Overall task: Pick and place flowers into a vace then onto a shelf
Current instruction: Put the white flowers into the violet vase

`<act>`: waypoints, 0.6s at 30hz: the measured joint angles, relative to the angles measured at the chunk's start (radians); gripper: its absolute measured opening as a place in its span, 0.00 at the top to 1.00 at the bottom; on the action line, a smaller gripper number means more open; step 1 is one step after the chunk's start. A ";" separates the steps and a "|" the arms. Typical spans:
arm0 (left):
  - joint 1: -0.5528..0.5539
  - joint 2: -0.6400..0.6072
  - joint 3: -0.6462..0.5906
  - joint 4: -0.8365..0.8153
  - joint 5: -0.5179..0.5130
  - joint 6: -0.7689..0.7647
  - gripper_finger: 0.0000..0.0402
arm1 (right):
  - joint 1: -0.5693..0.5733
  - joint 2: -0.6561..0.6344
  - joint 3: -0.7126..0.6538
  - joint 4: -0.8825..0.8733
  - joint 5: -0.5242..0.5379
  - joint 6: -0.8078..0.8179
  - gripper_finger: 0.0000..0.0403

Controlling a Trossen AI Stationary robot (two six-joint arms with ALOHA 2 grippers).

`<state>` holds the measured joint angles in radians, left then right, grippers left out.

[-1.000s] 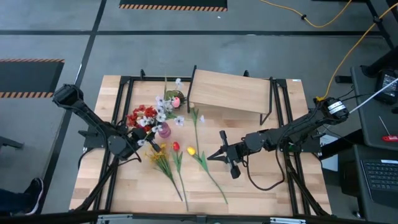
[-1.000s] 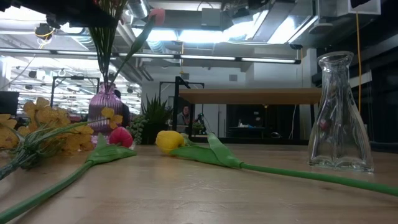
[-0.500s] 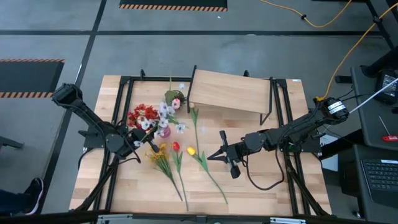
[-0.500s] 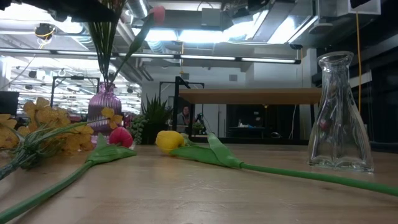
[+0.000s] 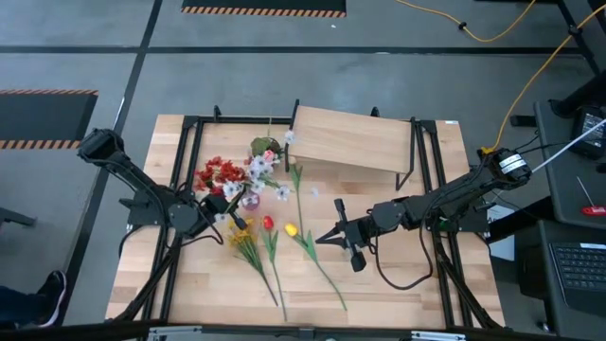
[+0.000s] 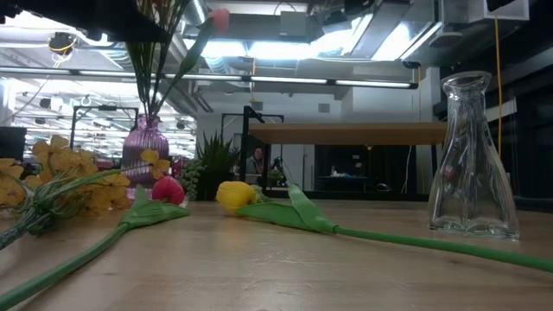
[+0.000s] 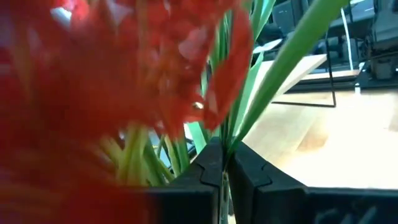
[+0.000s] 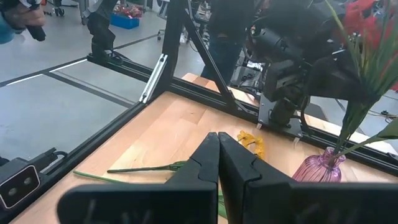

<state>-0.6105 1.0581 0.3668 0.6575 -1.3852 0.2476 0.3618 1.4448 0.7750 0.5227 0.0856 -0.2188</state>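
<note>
Left hand (image 5: 220, 210) is clamping fully closed on green stems of the bunch of red-cluster and white-blossom artificial flowers (image 5: 232, 177), holding them in the small ribbed purple glass vase (image 6: 145, 149) at the left-centre of the light-wood surface (image 5: 407, 275). In the left wrist view, the fingers (image 7: 214, 171) are meeting around the stems with red petals right in front of the lens. Right hand (image 5: 327, 237) is hovering mid-surface, fingers pressed together and holding nothing. Yellow tulip bud (image 5: 291, 229), red tulip bud (image 5: 268, 224) and yellow bloom spray (image 5: 242, 234) are lying flat on the surface between the two hands. Clear glass vase (image 6: 467, 158) is standing upright and apart. Light-wood shelf on thin black legs (image 5: 350, 139) is sitting at the far edge.
</note>
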 joint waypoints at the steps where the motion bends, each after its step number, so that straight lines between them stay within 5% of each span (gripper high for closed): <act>1: 0.000 0.000 0.000 -0.008 0.000 -0.013 0.99 | 0.000 0.000 0.000 -0.006 0.000 0.000 0.99; 10: -0.003 0.000 0.000 -0.071 -0.007 -0.135 0.99 | 0.000 0.000 0.000 -0.018 0.000 0.000 0.99; 18: -0.002 0.000 0.000 -0.309 -0.011 -0.430 0.98 | 0.000 0.000 0.000 -0.019 0.000 0.000 0.99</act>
<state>-0.6128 1.0580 0.3670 0.3489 -1.3964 -0.1820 0.3618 1.4448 0.7750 0.5041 0.0856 -0.2185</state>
